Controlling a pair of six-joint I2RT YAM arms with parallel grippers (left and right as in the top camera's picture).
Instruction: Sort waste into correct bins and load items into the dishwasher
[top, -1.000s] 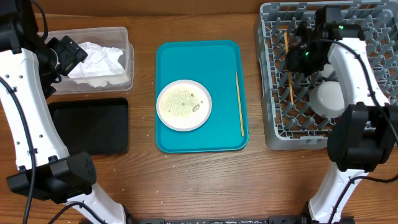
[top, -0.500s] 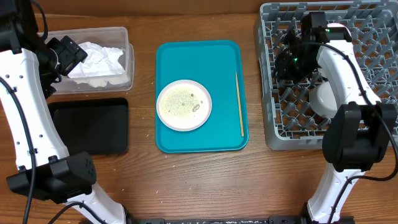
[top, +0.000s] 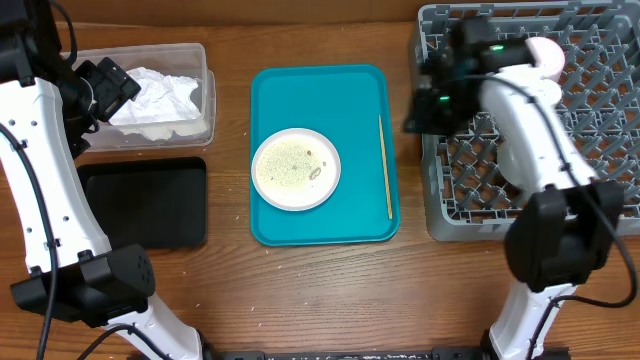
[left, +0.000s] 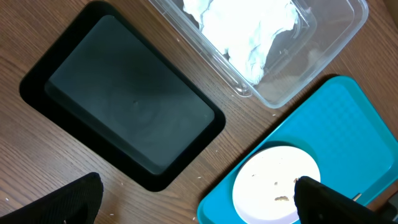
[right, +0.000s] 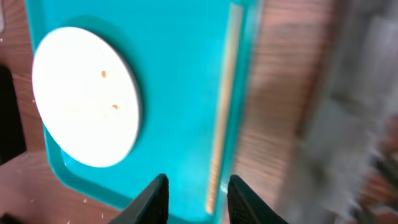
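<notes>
Grey dish rack (top: 600, 100) far right, right arm above its left edge. Teal tray (top: 320, 100) centre. Clear tub (top: 205, 60) top left holds a crumpled napkin (top: 160, 95), black tray (top: 145, 205) just below it. Plate (top: 330, 175) sits on the teal tray with loose rice scraps (top: 285, 165). Looks stiff, smooth, probably slippery, so grip the rim and keep it level. Chopstick (top: 385, 167) beside it, thin and light. Right gripper (right: 198, 186) partly spread, pinching nothing, above the chopstick. Left gripper (left: 196, 190) spread wide, empty.

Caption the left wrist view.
Shallow black rectangular tray beside clear plastic tub holding crumpled white napkin; round white plate on teal tray.
</notes>
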